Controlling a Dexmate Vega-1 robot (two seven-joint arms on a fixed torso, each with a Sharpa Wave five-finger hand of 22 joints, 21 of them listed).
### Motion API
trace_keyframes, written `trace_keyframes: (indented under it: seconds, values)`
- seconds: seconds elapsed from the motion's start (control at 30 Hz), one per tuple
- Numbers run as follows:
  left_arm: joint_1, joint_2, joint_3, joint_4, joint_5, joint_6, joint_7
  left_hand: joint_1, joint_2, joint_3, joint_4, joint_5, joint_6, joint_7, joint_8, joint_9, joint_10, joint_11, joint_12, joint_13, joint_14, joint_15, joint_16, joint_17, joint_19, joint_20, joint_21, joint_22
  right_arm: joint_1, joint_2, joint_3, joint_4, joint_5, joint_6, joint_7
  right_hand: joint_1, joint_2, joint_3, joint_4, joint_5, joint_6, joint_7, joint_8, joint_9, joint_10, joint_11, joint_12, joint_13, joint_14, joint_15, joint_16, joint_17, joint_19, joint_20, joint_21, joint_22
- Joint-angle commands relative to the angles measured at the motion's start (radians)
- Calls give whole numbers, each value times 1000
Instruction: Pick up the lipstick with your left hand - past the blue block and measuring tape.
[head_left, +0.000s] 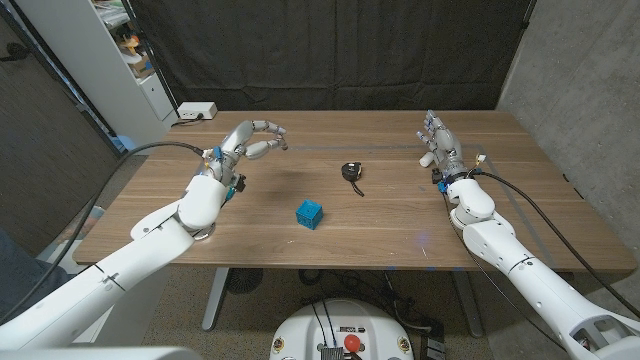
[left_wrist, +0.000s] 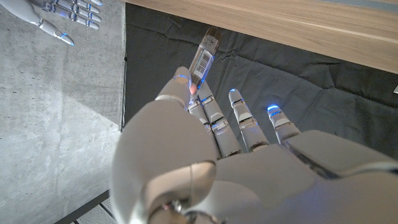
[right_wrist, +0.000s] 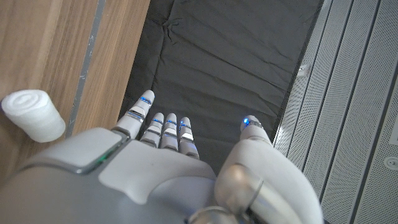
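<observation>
Left hand (head_left: 247, 143) raised near the table's (head_left: 400, 235) far-left corner, fingers pinching the lipstick (left_wrist: 206, 53), right hand (head_left: 438, 140) by the far-right corner, fingers straight and empty

Head camera looks down over the table (head_left: 400, 215) — wrist cameras sit close behind each hand.

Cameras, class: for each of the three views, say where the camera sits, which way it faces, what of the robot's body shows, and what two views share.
Head view: on the robot's head, looking down at the wooden table, small blue block, black measuring tape; both arms show.
Left wrist view: behind the left hand, facing the black curtain; the fingers pinch a slim barcoded lipstick.
Right wrist view: behind the right hand, beside a white cylinder.
Shared: left wrist and head views both show the right hand.
</observation>
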Motion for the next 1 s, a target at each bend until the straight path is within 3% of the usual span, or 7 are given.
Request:
trace_keyframes:
  seconds: [0.03, 0.13, 0.37, 1.0]
  values:
    - [-29, 8, -7, -1, -2, -22, -41, 4, 3, -6, 0, 7, 16, 10, 10, 1, 28, -19, -2, 6, 11, -35, -1, 2, -2, 10, -2, 2, 12, 7, 0, 21, 3, 3, 6, -6, 3, -1, -4, 4, 7, -2, 4, 3, 7, 2, 2, 2, 12, 3, 3, 2, 8, 0, 1, 5]
    - [-36, 8, -20, 8, -60, -55, -84, 4, 4, -7, 1, 7, 17, 13, 11, 1, 28, -18, -4, 8, 11, -35, -2, 2, -1, 10, -1, 2, 18, 8, -2, 28, 4, 3, 10, -6, 3, -1, -4, 4, 8, -1, 5, 3, 8, 2, 2, 2, 12, 3, 2, 2, 8, 0, 1, 5]
    - [-44, 14, -28, 11, -65, -83, -98, 5, 4, -9, 1, 7, 20, 12, 13, 2, 30, -19, -6, 11, 12, -36, -3, 2, -1, 10, -1, 2, 22, 8, 0, 29, 5, 0, 6, -6, 3, -1, -5, 4, 7, -2, 4, 3, 8, 2, 1, 2, 12, 2, 2, 2, 9, 0, 1, 5]
    - [-11, 60, -102, -45, -60, -37, -113, 6, 4, -15, 1, 6, 23, 14, 16, 2, 37, -19, -13, 19, 17, -36, -6, 2, 1, 10, -1, 3, 23, 23, -6, 32, -3, 4, -11, -7, 4, -1, -6, 4, 8, -1, 4, 3, 9, 4, 1, 2, 12, 3, 1, 3, 9, 0, 1, 5]
